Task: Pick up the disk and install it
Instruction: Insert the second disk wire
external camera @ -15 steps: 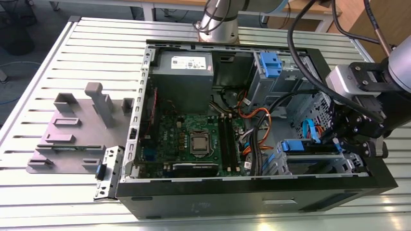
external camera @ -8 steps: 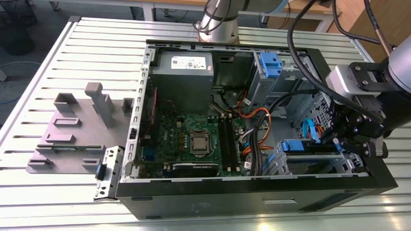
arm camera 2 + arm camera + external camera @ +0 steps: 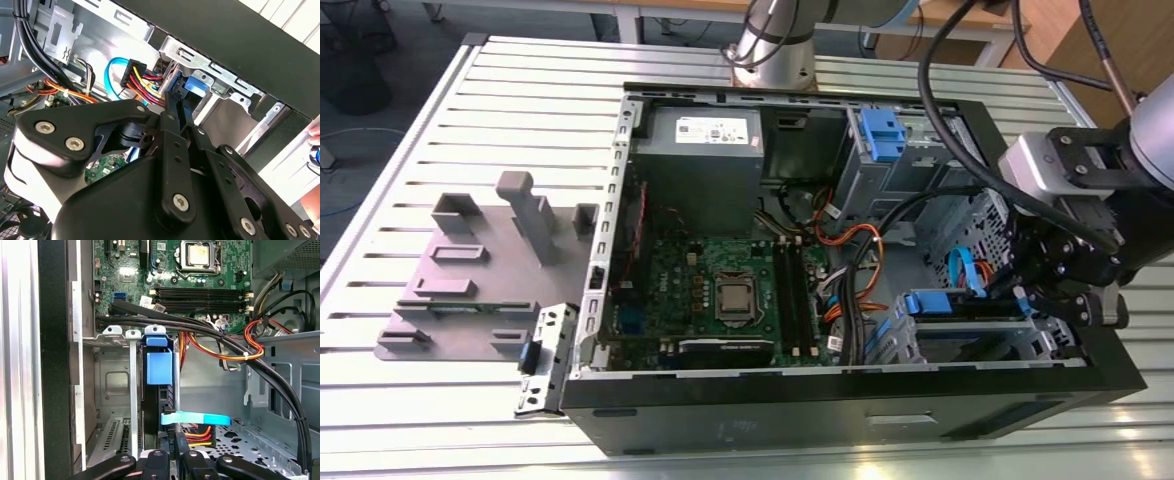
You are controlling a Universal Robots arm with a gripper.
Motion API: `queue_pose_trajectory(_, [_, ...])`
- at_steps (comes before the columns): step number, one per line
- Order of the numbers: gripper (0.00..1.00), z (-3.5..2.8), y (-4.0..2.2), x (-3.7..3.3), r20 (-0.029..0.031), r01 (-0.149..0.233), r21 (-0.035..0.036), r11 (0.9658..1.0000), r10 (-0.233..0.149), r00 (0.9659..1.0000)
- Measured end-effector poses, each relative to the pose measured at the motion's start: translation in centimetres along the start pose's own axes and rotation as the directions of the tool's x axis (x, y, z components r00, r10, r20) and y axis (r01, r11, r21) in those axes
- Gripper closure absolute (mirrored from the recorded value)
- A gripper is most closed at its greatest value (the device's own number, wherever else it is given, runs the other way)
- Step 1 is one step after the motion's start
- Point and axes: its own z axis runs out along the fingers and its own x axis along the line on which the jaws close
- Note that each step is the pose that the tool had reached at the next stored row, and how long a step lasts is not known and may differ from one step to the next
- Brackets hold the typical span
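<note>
Disk: the disk [image 3: 159, 390] stands on edge inside the silver drive bay [image 3: 107, 380] at the lower front corner of the open computer case [image 3: 854, 410]; its blue bracket tab [image 3: 159, 367] faces the first wrist view, and in the exterior view the same blue tab [image 3: 937, 303] sits at the top of the bay.
Disk label: not readable; the label face is hidden by the bay walls.
Gripper: the gripper [image 3: 172, 452] sits at the end of the disk, with its black fingers almost shut; I cannot tell whether they press on it. In the exterior view the gripper body [image 3: 1061, 265] hangs over the case's right side.
Cables: a flat blue data cable [image 3: 195, 418] and a bundle of red, orange and yellow power wires [image 3: 197, 435] lie just beside the disk's end; thick black cables [image 3: 200, 330] cross above the bay.
Motherboard: green board [image 3: 720, 290] with a silver processor in its socket [image 3: 199, 254] and black memory slots [image 3: 200, 292].
Power supply: grey box [image 3: 700, 150] with a white sticker [image 3: 707, 128]; its print is too small to read.
Upper cage: silver cage with a blue latch [image 3: 881, 135], well apart from the disk.
Outside the case: grey fixture plate [image 3: 467, 270] on the slatted table [image 3: 400, 200].
</note>
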Motion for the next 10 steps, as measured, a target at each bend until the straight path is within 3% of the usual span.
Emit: queue_pose_trajectory(10, [0.83,0.13,0.05,0.16,0.0000,-0.008,0.0009,1.0000,0.008,1.0000])
